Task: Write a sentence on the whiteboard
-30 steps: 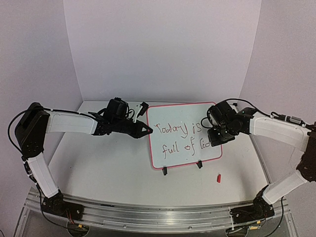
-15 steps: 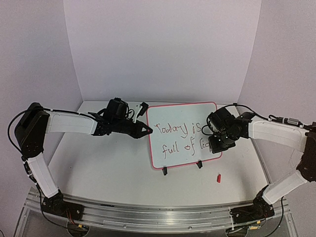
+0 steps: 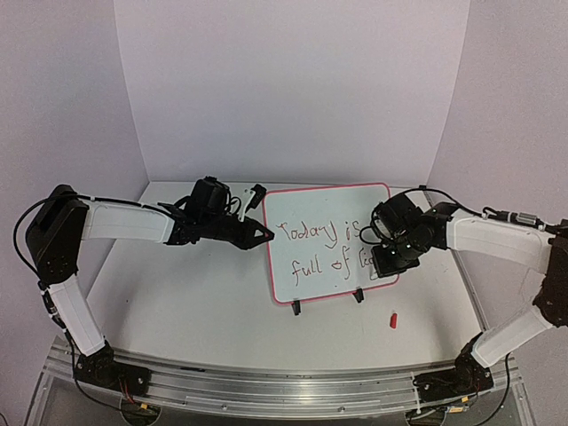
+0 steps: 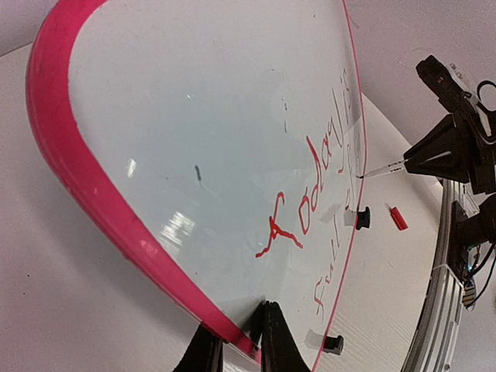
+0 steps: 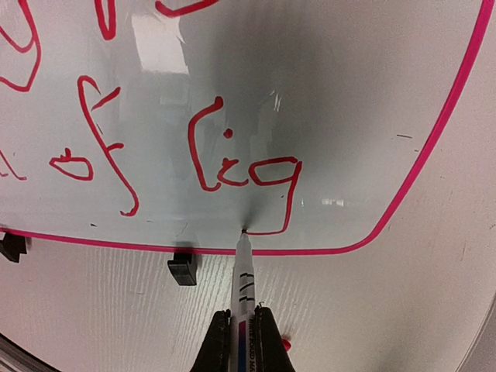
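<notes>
The whiteboard [image 3: 328, 244], glossy white with a red-pink frame, stands tilted on a stand mid-table. The sentence [image 3: 315, 233] reads "Today is / full of lig" in red marker, also in the right wrist view [image 5: 248, 167]. My left gripper [image 3: 266, 232] is shut on the whiteboard's left frame edge [image 4: 116, 225], one finger on each face. My right gripper [image 3: 382, 257] is shut on a white marker [image 5: 245, 287]; its tip touches the board at the end of the g's tail, near the bottom frame.
The stand's black feet [image 3: 297, 310] rest on the table in front of the board. A red marker cap [image 3: 391, 319] lies on the table right of the feet. White walls enclose the back and sides.
</notes>
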Controlling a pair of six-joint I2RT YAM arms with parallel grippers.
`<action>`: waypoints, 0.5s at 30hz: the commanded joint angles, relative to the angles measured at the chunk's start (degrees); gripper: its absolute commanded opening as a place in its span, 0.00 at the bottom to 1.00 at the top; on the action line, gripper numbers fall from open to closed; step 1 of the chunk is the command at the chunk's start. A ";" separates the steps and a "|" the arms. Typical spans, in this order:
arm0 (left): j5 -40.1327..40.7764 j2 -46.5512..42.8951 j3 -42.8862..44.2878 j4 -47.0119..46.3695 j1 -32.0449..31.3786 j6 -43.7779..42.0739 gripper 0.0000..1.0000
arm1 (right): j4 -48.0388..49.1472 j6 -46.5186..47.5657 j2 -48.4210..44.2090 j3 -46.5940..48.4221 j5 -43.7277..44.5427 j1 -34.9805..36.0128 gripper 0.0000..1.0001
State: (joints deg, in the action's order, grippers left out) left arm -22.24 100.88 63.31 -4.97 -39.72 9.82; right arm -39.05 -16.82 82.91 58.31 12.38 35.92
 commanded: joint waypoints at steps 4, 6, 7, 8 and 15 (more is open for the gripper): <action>21.70 3.01 -3.05 8.07 2.18 -8.77 0.00 | 0.76 2.32 -7.33 2.40 3.26 -0.57 0.00; 21.70 3.04 -3.06 7.93 2.20 -8.77 0.00 | 0.64 2.83 -8.27 2.84 4.29 -0.86 0.00; 21.71 3.08 -3.09 7.89 2.20 -8.77 0.00 | 0.70 3.22 -8.22 3.42 4.88 -1.06 0.00; 21.71 3.13 -3.09 7.82 2.20 -8.73 0.00 | 0.74 3.57 -7.87 3.96 5.57 -1.25 0.00; 21.64 3.42 -3.69 6.70 2.19 -8.84 0.00 | 1.64 5.83 -2.83 9.11 7.18 -2.85 0.00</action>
State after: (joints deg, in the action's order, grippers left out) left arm -22.05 100.78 62.74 -5.50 -39.72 9.82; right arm -38.58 -12.94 77.32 63.59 17.77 34.04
